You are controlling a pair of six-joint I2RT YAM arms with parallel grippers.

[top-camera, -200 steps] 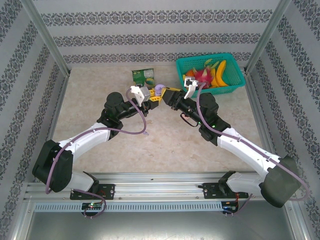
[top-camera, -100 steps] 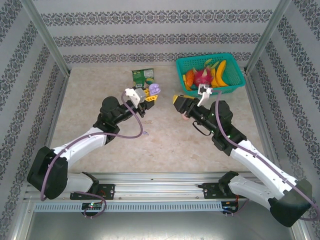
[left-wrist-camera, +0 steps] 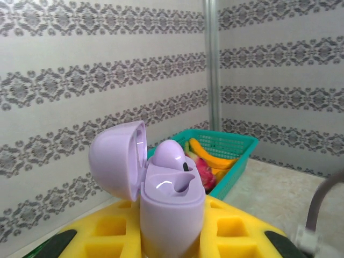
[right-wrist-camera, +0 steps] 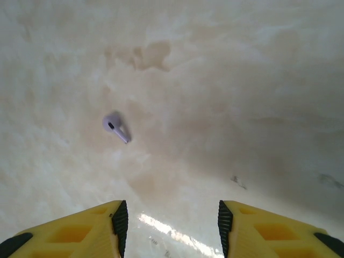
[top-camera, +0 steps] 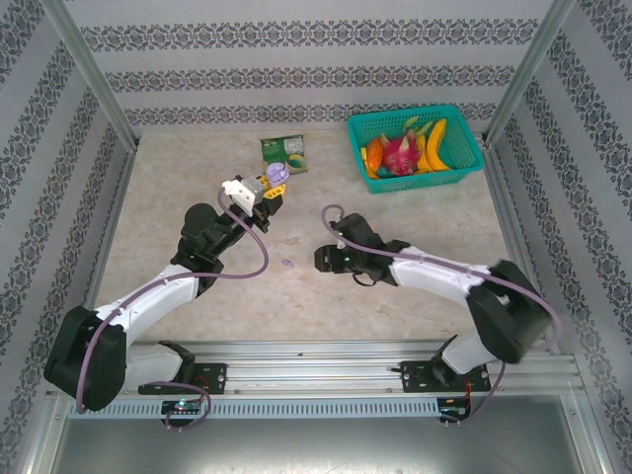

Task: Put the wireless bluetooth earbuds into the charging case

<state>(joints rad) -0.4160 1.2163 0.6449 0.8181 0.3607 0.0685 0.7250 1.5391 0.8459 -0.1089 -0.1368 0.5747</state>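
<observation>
Right wrist: spread right pincer [right-wrist-camera: 169,215], 1 loose earbud [right-wrist-camera: 115,127]; left wrist: left pincer [left-wrist-camera: 172,239] clamped on case [left-wrist-camera: 172,207]

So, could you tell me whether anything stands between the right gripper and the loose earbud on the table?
Nothing visible does. The lavender earbud lies on the bare table ahead of the open right gripper, with no object between them.
</observation>
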